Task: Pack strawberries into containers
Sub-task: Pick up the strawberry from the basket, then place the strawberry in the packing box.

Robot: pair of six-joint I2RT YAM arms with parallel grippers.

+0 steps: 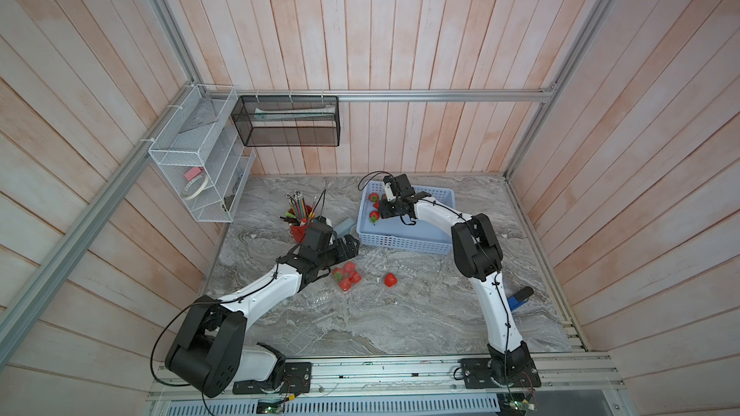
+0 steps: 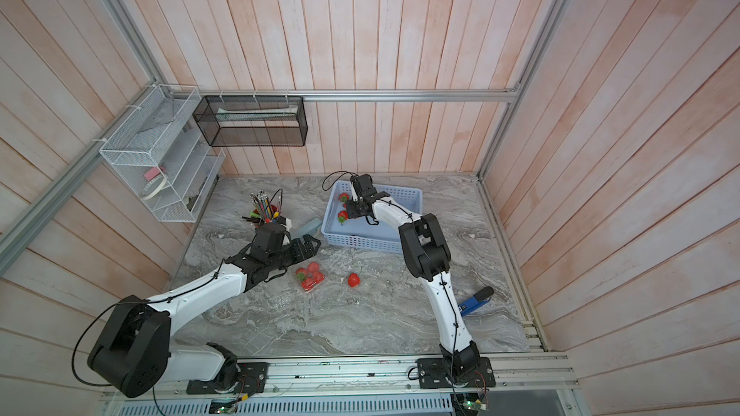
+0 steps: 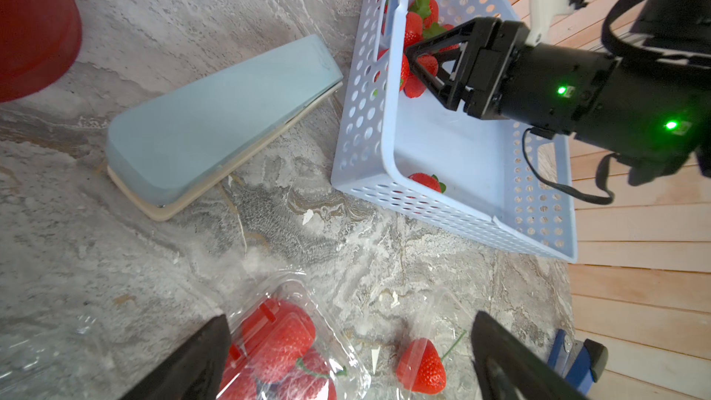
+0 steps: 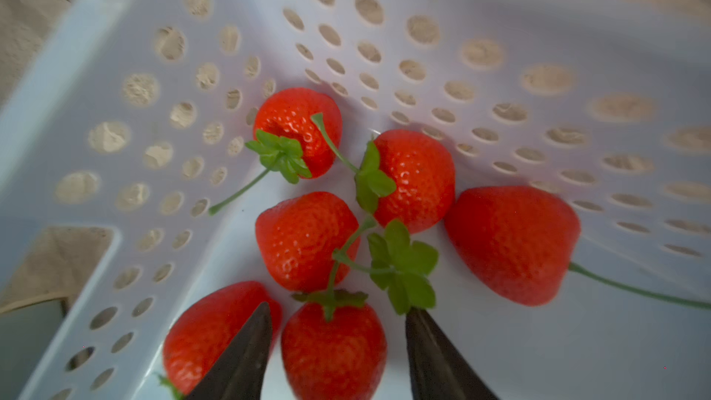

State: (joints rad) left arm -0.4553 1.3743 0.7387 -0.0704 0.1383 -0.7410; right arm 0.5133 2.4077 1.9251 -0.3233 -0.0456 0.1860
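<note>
Straddling one berry [image 4: 332,352] in the corner of the basket [image 4: 115,82], the right gripper [image 4: 338,309] has its jaws parted w/ a gap each side, nothing pinched; the left gripper [image 3: 351,319] hangs spread wide & empty over a clear container [image 3: 300,282] on the table w/ berries inside. The strawberries [image 4: 307,240] look light, glossy, prob. slippery & crushable, so grip gently across the fat mid-body, not the thin stem. Tight spot: two perforated walls meet beside the pile & neighbours crowd close, so straight up looks the freest way out.
</note>
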